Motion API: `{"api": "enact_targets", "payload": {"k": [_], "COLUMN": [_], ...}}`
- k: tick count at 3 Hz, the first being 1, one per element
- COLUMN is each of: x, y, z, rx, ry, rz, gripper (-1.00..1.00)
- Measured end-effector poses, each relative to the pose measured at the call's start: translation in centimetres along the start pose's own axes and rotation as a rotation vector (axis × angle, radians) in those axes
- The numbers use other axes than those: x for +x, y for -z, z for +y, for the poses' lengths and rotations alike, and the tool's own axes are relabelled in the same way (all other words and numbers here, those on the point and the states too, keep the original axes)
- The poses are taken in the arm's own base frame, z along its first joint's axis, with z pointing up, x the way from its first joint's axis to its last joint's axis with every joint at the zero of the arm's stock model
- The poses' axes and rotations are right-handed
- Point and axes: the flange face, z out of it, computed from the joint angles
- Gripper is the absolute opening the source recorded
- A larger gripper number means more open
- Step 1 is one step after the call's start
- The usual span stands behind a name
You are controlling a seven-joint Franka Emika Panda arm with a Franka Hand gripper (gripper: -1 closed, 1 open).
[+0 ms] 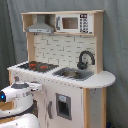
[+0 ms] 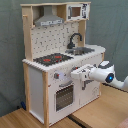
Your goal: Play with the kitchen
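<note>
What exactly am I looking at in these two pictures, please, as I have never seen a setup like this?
Both pictures show one moment, taken by two fixed cameras standing off the machine, on different sides of the scene. The tall white and wood object is a toy kitchen, standing on a wooden surface in the second exterior view. It has a hob with red rings, a sink with a black faucet, a microwave and a hood on top, and an oven door below. The white rounded machine is a robot arm. Its tool is close to the kitchen's front, just under the counter. I cannot see anything held in it.
</note>
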Motion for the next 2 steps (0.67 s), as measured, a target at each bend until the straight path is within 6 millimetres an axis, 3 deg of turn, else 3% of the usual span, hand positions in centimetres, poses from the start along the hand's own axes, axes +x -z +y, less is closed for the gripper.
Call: {"api": "enact_targets", "payload": {"k": [2], "x": [0.04], "y": [0.04], "z": [0.02], "rx": [0.002], "ry": [0.215], "rz": [-0.003], "gripper": [-1.0]}}
